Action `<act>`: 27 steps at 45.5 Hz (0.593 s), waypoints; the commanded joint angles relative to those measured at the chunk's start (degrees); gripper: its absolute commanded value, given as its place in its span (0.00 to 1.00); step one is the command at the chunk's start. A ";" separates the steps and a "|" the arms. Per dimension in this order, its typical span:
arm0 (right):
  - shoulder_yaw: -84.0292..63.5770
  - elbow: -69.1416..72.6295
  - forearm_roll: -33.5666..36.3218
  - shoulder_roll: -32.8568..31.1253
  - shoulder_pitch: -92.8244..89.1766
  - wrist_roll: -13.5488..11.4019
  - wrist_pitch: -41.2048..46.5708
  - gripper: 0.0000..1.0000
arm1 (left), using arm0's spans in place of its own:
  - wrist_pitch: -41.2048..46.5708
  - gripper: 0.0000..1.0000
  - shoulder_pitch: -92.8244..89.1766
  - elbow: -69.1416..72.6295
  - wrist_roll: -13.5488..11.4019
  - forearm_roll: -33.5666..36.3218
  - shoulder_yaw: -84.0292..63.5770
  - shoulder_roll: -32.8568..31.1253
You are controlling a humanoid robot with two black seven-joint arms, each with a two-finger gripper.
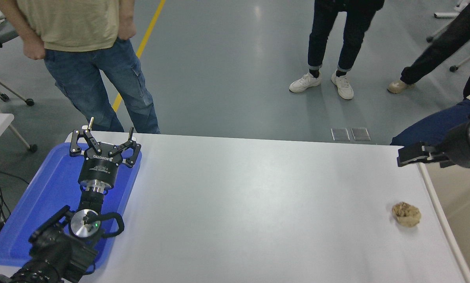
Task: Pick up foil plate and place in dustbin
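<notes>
The foil plate is not in view. The dustbin (443, 220) is at the right edge beside the table: I see its cream-white rim and tan inner wall. My right gripper (414, 155) comes in from the right edge. It hovers above the table's far right corner and the dustbin's far rim, with nothing visible in it. My left gripper (109, 129) is open and empty, parked over the blue tray (42, 196) at the lower left.
A small crumpled tan paper ball (406, 214) lies on the white table (239, 204) near its right edge, next to the dustbin. Several people stand beyond the far side, one close to the far left corner (97, 70).
</notes>
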 commanded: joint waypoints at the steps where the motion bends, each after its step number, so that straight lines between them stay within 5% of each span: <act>1: -0.83 4.49 10.57 10.45 8.02 0.10 10.35 1.00 | 0.00 1.00 0.09 -0.01 0.00 0.01 0.00 -0.01; 17: -1.01 5.55 20.77 24.08 12.25 0.19 14.66 1.00 | 0.00 1.00 0.09 -0.01 0.00 0.01 0.00 -0.01; 27: -1.80 5.38 22.62 24.96 12.87 0.27 15.02 1.00 | 0.00 1.00 0.09 -0.01 0.00 0.01 0.00 -0.01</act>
